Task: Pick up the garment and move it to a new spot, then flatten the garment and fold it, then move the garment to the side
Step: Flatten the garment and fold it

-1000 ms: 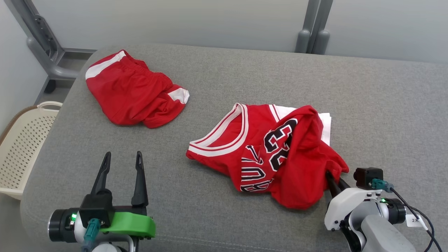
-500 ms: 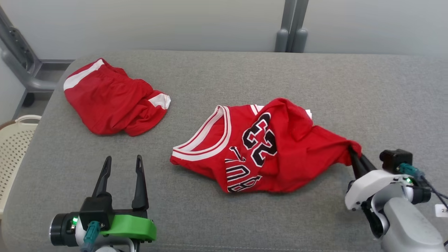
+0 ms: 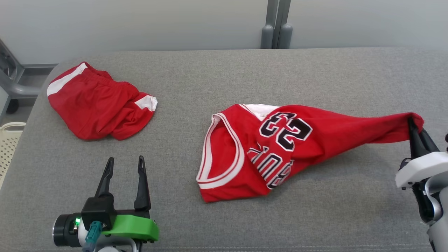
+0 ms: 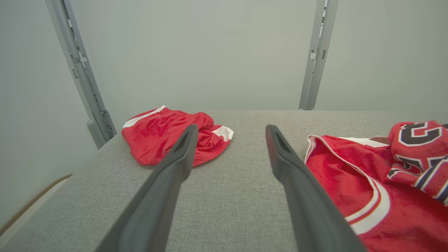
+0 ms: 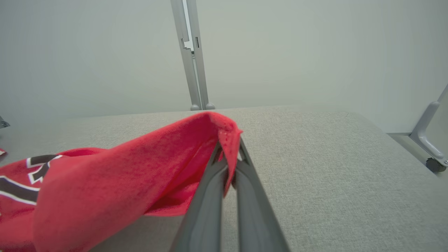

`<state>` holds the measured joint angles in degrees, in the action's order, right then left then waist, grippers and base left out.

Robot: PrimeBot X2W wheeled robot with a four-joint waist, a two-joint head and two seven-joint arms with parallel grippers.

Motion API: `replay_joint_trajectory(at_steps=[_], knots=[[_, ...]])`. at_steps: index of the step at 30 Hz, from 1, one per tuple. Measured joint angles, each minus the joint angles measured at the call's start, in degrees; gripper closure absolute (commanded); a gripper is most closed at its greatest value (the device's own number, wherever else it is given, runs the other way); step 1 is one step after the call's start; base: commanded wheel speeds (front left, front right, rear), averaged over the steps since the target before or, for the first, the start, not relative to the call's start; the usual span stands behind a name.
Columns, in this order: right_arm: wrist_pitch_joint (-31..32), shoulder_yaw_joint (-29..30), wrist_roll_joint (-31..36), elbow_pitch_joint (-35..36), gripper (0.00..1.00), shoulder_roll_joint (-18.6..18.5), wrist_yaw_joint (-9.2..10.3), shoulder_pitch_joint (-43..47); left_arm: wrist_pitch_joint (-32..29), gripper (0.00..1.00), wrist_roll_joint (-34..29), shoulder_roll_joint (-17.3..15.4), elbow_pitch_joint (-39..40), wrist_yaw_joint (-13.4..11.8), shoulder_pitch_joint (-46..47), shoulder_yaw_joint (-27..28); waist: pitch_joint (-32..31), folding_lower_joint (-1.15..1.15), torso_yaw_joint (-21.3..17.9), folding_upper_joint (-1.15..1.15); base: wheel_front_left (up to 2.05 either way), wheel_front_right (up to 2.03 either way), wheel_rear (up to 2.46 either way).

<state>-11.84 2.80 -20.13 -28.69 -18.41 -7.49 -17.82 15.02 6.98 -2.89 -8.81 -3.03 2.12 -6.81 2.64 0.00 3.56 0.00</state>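
The right hand (image 3: pixel 413 123) clamps a corner of the red jersey (image 3: pixel 290 140), stretched toward the bench's (image 3: pixel 315 77) right edge; the left hand (image 3: pixel 126 159) hovers, spread and empty.

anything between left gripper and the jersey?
Nothing: bare grey cushion separates the open left gripper from the jersey, clearest in the head view.
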Motion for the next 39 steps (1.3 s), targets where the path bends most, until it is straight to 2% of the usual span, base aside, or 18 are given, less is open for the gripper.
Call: replay_joint_trajectory(at_steps=[7, 12, 13, 14, 15, 16, 27, 39], knots=[[3.3, 3.4, 2.6, 3.4, 1.0, 1.8, 0.0, 3.8, 0.0, 0.0, 0.4, 0.0, -0.1, 0.0, 0.1, -0.1, 0.5, 0.0, 0.2, 0.0, 0.0, 0.0, 0.0], [5.2, 3.7, 3.4, 1.8, 1.0, 3.4, 0.0, 5.2, 0.0, 0.0, 0.4, 0.0, -0.2, 0.0, 0.7, -0.1, 0.8, 0.0, 0.5, 0.0, 0.0, 0.0, 0.0], [5.2, 3.9, 3.7, 1.2, 0.96, 3.6, 0.0, 5.5, 0.0, 0.0, 0.4, 0.0, -0.3, 0.0, 0.7, -0.1, 0.9, 0.0, 0.6, 0.0, 0.0, 0.0, 0.0], [5.2, 4.3, 4.2, 0.7, 0.69, 3.6, -0.01, 5.6, 0.0, 0.0, 0.4, 0.0, -0.2, 0.0, 0.7, -0.1, 0.9, 0.0, 0.6, 0.0, 0.0, 0.0, 0.0], [5.2, 5.0, 4.8, 0.1, 0.2, 3.6, 0.0, 5.7, 0.0, 0.0, 0.4, 0.0, -0.2, 0.0, 0.7, -0.1, 0.9, 0.0, 0.6, 0.0, 0.0, 0.0, 0.0], [5.2, 5.6, 5.4, -0.3, 0.0, 3.6, 0.0, 5.8, 0.0, 0.0, 0.4, 0.0, -0.2, 0.0, 0.7, 0.0, 1.0, 0.0, 0.5, 0.0, 0.0, 0.0, 0.0], [1.1, 7.8, 9.4, 1.5, 0.0, 5.6, 0.0, 5.8, 0.0, 0.0, 0.3, 0.0, 0.0, 0.2, 0.7, 0.4, 1.4, 0.0, -1.0, 0.0, 0.0, 0.0, 0.0], [-2.4, 4.5, 9.3, 8.2, 0.0, 9.4, 0.0, 7.8, 0.0, 0.0, -0.1, 0.0, -0.1, 1.1, 0.9, -0.6, 1.3, 0.0, -2.2, 0.0, 0.0, 0.0, 0.0]])
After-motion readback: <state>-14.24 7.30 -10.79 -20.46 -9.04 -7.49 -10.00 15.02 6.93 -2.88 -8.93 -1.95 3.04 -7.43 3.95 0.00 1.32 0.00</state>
